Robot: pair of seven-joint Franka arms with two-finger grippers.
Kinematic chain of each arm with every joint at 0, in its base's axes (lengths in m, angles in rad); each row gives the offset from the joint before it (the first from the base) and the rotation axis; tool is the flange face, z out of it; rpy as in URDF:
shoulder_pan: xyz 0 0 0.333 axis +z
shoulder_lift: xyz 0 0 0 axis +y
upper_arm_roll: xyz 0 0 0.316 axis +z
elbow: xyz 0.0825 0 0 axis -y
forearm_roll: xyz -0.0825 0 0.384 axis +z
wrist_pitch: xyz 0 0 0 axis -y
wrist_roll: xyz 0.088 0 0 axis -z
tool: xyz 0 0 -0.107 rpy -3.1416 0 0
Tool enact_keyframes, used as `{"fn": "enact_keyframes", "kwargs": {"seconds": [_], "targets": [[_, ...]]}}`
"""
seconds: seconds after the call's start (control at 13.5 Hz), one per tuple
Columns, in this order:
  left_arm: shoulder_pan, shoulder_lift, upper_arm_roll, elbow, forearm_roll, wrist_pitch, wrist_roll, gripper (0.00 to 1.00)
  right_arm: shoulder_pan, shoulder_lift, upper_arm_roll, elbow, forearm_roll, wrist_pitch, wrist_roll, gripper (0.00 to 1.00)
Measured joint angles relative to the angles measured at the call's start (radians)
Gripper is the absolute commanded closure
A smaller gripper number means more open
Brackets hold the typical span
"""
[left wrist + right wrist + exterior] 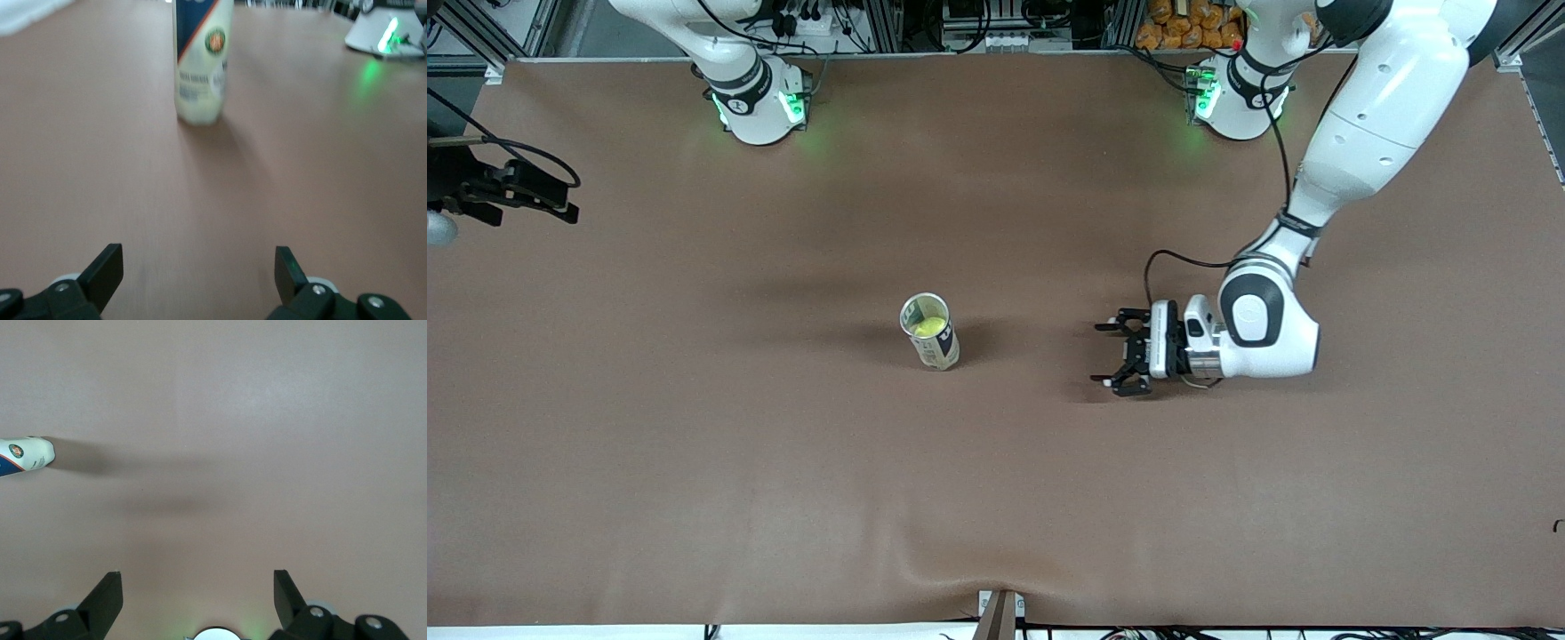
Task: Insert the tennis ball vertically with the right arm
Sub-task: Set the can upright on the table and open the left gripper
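**Ball sat in tube as both arms were clear**

Brown paper covered the table [694,462] from edge to edge, bare but for one clear tennis-ball can [931,332] standing upright near its middle, about level with the midpoint between the front edge and the edge where the robot bases stood. A yellow tennis ball [929,328] showed through the can's open mouth, seated inside, which suggested the vertical insertion was already done; the can's upright stance is what let a ball drop straight down into it.

At the table's edge on the right arm's end, the right gripper [560,203] hung high, its wrist camera looking down on bare paper with the can's base [25,456] only at the margin of that view. Its black fingers [107,593] were spread wide and held nothing, fitting an arm that had let go and pulled away.

Toward the left arm's end, the left gripper [1116,356] lay low over the paper, turned sideways to point at the can [202,60] and well apart from it. Its fingers [107,270] also stood wide and empty. That arm was still on the move.

Green status lights glowed at both bases along the robots' edge.
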Motion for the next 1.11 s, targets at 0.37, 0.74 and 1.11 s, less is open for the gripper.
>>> {"fn": "enact_keyframes", "kwargs": {"seconds": [0.37,0.74,1.11], "targets": [[0.087,-0.105,0.001,-0.002,0.367,-0.070,-0.375,0.00,0.000,0.000,-0.006,0.000,0.000,0.007,-0.001,0.00],[0.124,-0.173,0.002,0.023,0.658,-0.166,-0.737,0.00,0.000,0.000,-0.008,0.001,-0.003,0.008,-0.001,0.00],[0.143,-0.230,0.003,0.091,0.816,-0.323,-1.120,0.00,-0.019,0.000,-0.014,0.001,-0.004,0.003,-0.001,0.00]]}}
